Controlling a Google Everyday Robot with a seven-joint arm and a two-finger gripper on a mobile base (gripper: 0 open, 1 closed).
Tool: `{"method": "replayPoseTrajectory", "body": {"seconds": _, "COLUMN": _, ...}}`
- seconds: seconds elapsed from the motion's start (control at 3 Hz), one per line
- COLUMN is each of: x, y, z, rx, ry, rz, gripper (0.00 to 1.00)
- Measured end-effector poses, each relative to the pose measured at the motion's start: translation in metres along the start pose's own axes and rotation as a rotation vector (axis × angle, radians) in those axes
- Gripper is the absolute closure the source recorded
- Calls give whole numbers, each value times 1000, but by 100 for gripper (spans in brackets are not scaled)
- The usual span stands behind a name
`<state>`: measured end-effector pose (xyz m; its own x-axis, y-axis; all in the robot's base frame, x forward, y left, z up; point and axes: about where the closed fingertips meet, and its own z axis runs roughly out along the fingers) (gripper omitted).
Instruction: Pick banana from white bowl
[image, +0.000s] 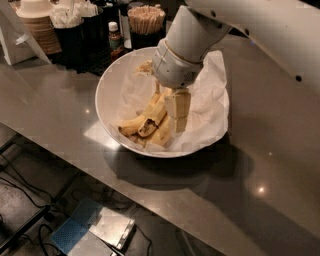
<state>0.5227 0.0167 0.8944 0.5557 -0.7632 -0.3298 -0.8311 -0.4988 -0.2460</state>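
Note:
The white bowl (103, 95) stands on the grey counter, lined with crumpled white paper (210, 102). Peeled-looking yellow bananas (142, 125) with brown spots lie in its front left part. My gripper (175, 119) hangs from the white arm and reaches down into the bowl, right against the right side of the bananas and over their far ends. The arm's wrist hides the back middle of the bowl.
Behind the bowl stand a black caddy with wooden stir sticks (146, 18), a small bottle (115, 36), and a stack of brown paper cups (37, 27). The counter's front edge runs diagonally below the bowl. A blue device (90, 232) and cables lie on the floor.

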Motion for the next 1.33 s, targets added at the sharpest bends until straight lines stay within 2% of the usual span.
{"method": "replayPoseTrajectory", "body": {"seconds": 0.33, "x": 8, "y": 11, "z": 33, "rx": -56, "ry": -17, "rz": 20, "gripper": 0}}
{"method": "replayPoseTrajectory", "body": {"seconds": 0.67, "x": 8, "y": 11, "z": 33, "rx": -57, "ry": -17, "rz": 20, "gripper": 0}}
{"method": "replayPoseTrajectory", "body": {"seconds": 1.0, "x": 8, "y": 11, "z": 33, "rx": -57, "ry": -17, "rz": 20, "gripper": 7}}
{"method": "replayPoseTrajectory", "body": {"seconds": 1.33, "x": 8, "y": 11, "z": 33, "rx": -57, "ry": -17, "rz": 19, "gripper": 26}}
